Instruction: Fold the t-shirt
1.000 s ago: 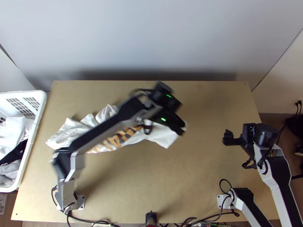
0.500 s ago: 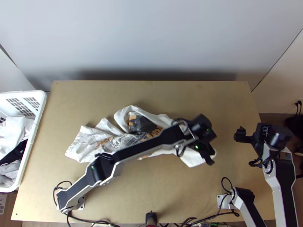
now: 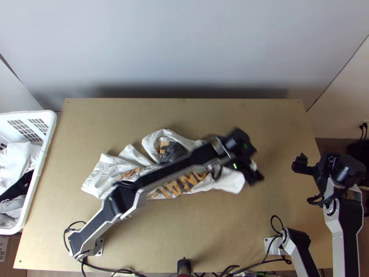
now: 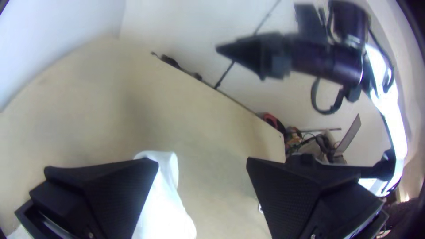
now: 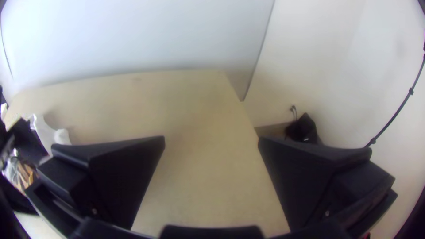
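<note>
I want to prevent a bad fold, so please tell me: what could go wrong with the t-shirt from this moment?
The left pincer stands open at one end of the t-shirt, with cloth toward one side of its opening; closing there may catch little or miss.

The shirt lies bunched and wrinkled, so folding it like this would probably come out crooked.

The left arm stretches across above the shirt; if it dips, it might drag the cloth.

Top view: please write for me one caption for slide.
Left gripper at one end of a rumpled, printed white t-shirt on a wooden table.
</note>
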{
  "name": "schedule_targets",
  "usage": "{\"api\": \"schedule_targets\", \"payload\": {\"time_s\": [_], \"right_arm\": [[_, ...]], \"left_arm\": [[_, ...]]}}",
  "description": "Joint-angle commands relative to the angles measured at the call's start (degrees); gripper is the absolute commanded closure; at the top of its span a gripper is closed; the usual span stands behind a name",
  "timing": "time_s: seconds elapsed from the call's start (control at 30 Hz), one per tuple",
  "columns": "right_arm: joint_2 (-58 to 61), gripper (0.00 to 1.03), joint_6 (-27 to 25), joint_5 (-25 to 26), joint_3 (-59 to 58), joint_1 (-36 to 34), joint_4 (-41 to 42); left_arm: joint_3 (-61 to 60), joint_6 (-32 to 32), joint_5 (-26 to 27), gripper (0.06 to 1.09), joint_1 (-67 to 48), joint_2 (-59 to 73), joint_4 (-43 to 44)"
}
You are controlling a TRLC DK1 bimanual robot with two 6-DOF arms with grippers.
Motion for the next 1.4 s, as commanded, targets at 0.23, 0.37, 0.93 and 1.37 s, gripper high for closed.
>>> {"api": "schedule_targets", "payload": {"time_s": [0.23,0.37,0.93,1.37], "right_arm": [[7.6,0.05,0.7,-1.0,6.9,8.9,-3.7],[9.5,0.05,1.1,-1.0,6.7,9.1,-3.3],[8.3,0.05,2.3,-1.2,4.0,9.5,-3.0],[7.5,0.05,3.4,-1.2,4.4,9.6,-3.1]], "left_arm": [[-6.0,-2.9,-5.0,0.1,22.3,-17.2,-9.9],[-6.0,-2.9,-4.6,0.1,23.5,-19.8,-10.3],[-6.1,-1.4,2.4,0.11,8.9,-19.9,-17.2],[-6.3,3.0,3.4,0.09,4.5,-15.8,-20.3]]}}
